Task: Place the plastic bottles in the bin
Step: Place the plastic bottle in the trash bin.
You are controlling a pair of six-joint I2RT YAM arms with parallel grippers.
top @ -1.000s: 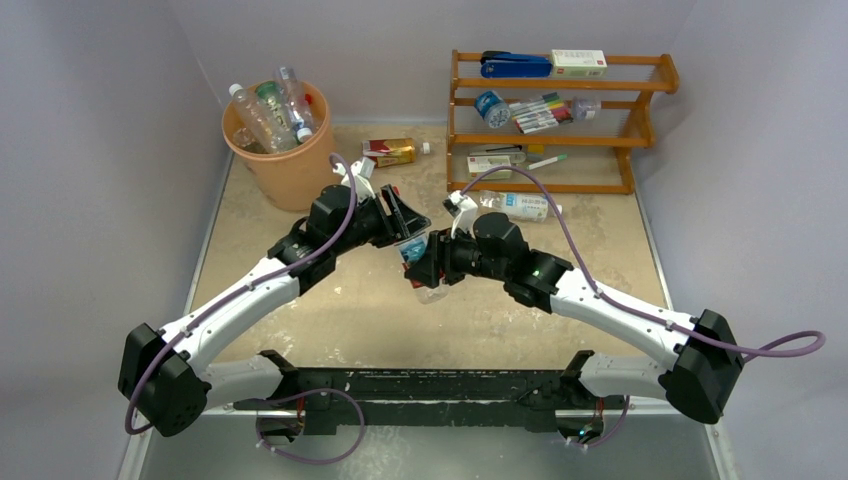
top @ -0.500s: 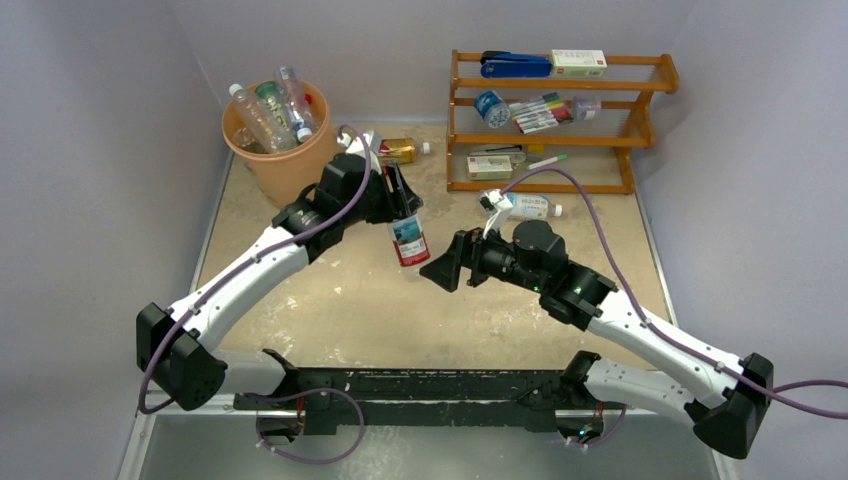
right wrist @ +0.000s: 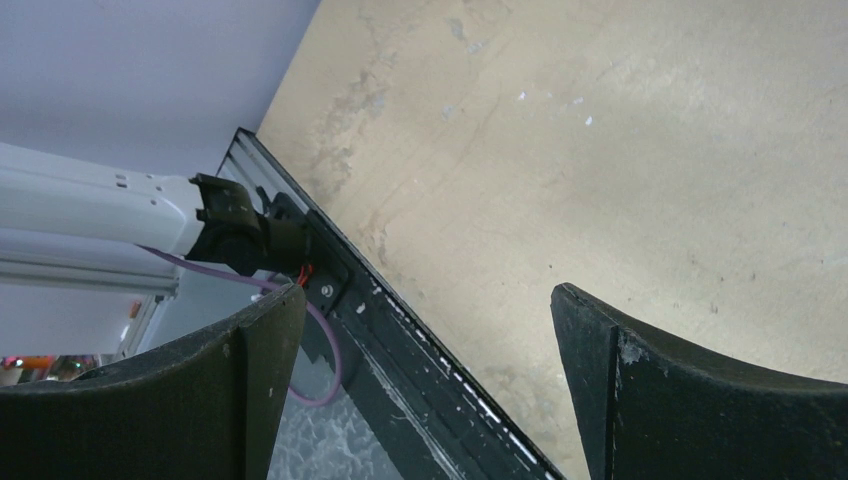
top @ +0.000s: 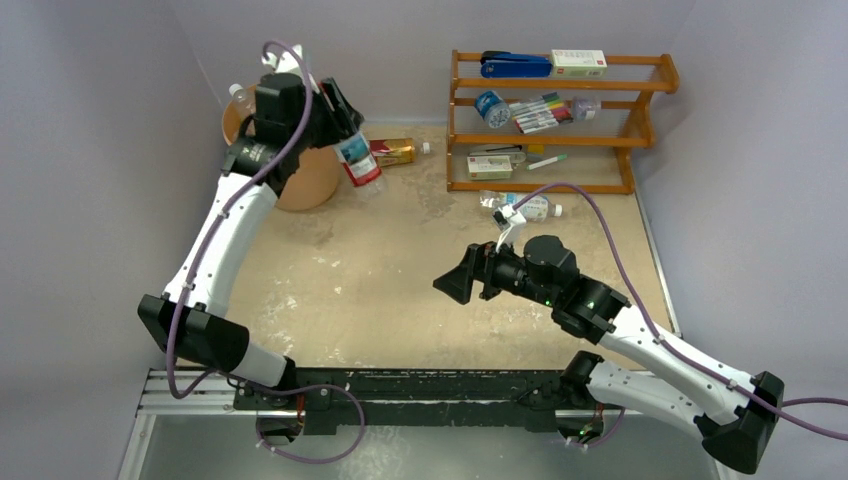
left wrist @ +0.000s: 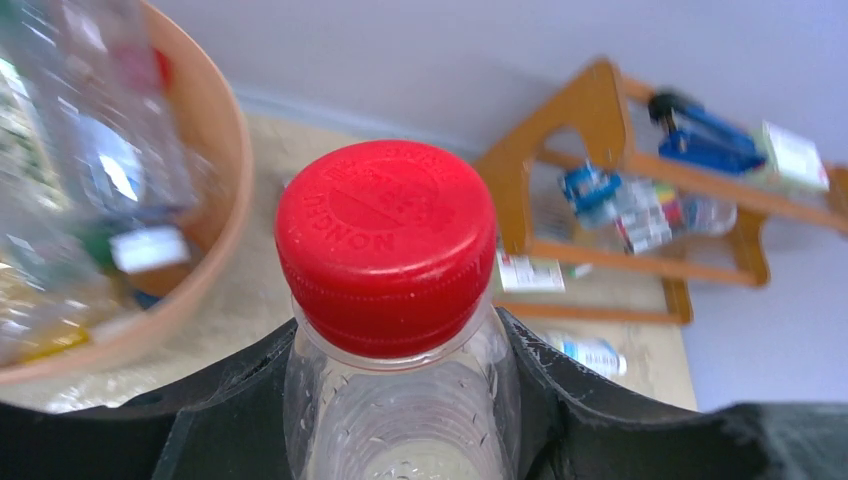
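My left gripper (top: 342,130) is clamped on the neck of a clear red-capped bottle (left wrist: 385,240). The bottle hangs tilted, raised off the table (top: 380,290), just to the right of the rim of the peach-orange bin (top: 312,185). Several bottles (left wrist: 70,170) stand inside the bin, blurred in my wrist view. A boxy red-and-gold bottle (top: 392,151) lies on the table near the bin. A clear white-labelled bottle (top: 527,207) lies in front of the wooden rack (top: 600,141). My right gripper (right wrist: 428,340) hovers over bare tabletop, well apart from all of them, jaws spread wide and empty.
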